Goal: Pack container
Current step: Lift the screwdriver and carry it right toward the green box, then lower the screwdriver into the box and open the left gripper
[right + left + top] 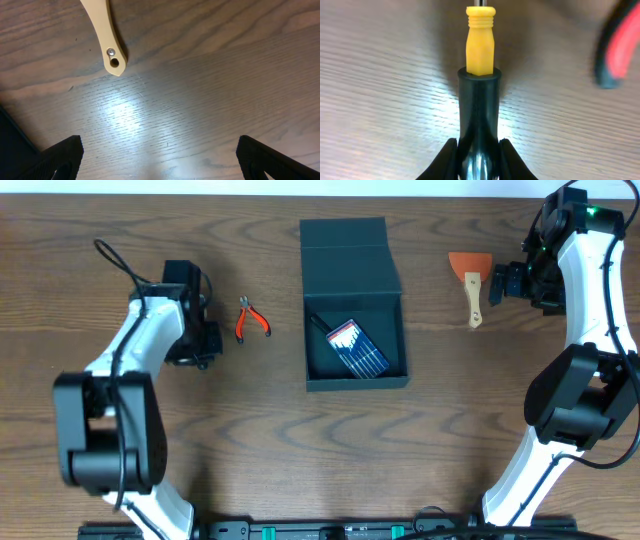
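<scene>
The container [320, 330], a dark teal-grey box, stands open at mid-table with its lid flap [345, 245] folded back; a flat pack of blue-handled tools [357, 348] lies inside. My left gripper [203, 338] is to its left, next to the red-handled pliers [251, 320]. In the left wrist view that gripper [478, 156] is shut on a screwdriver's black handle [478, 110], whose yellow collar [480, 42] points away over the wood. My right gripper [497, 284] stands open beside the scraper [472, 285]. Nothing lies between its fingers [60, 157].
The scraper has an orange blade and a beige handle, whose end [107, 40] shows in the right wrist view. A red plier handle [620, 45] blurs at the left wrist view's right edge. Both arm bases stand at the table's near edge.
</scene>
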`<state>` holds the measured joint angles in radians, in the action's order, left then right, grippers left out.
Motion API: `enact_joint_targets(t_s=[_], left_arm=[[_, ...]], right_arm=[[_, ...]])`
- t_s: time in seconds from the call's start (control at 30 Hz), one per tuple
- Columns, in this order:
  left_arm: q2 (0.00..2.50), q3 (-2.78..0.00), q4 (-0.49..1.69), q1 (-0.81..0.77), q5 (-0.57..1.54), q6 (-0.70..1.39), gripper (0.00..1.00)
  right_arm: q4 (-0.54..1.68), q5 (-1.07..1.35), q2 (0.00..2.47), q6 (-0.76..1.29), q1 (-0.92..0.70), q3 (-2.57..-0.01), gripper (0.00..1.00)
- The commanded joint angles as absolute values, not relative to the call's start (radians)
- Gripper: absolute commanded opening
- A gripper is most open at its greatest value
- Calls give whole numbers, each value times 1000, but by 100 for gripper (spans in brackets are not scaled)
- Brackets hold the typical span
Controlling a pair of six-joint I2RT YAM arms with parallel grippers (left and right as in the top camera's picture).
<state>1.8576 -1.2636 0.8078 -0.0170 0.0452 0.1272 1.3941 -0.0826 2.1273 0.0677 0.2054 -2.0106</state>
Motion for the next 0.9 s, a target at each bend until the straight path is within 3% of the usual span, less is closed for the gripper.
enact_joint_targets(t_s=[0.0, 0.4, 0.87], left_arm=[[1753, -1303, 811, -19, 30, 122, 6], [1516, -1303, 825, -64, 96, 121, 6], [1494, -1303, 730, -427, 184, 88, 6]], right_arm=[[1395, -86, 2129, 63, 209, -2009, 99], [1395, -86, 2129, 63, 209, -2009, 99], [1395, -85, 2129, 63, 209, -2009, 99]])
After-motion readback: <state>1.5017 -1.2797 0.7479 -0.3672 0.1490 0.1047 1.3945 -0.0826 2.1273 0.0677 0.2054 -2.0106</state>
